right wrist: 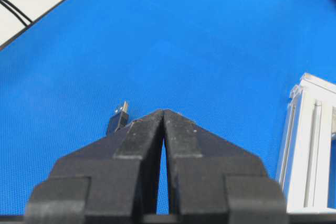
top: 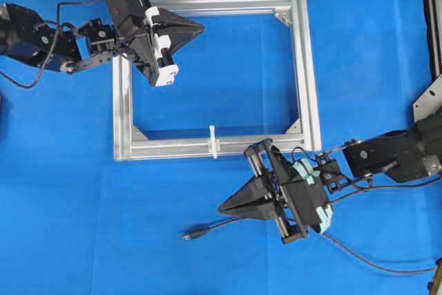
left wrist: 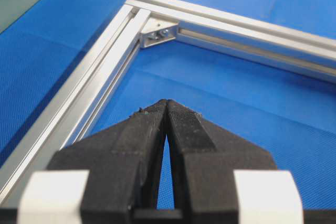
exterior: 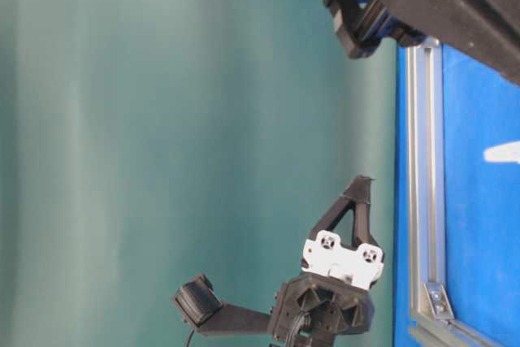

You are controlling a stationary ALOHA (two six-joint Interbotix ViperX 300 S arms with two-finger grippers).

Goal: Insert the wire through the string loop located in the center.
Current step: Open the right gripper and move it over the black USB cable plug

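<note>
Wire (top: pixel 228 224) lies loose on the blue bench (top: pixel 69 205), its plug (top: pixel 194 234) below the aluminium frame (top: pixel 307 74). String loop (top: pixel 213 141) stands upright on the frame's lower bar. Right end effector (top: pixel 222 208), fingers pressed together and empty, hangs just above the plug. Left end effector (top: pixel 202 29), also closed and empty, is over the frame's upper left corner.
</note>
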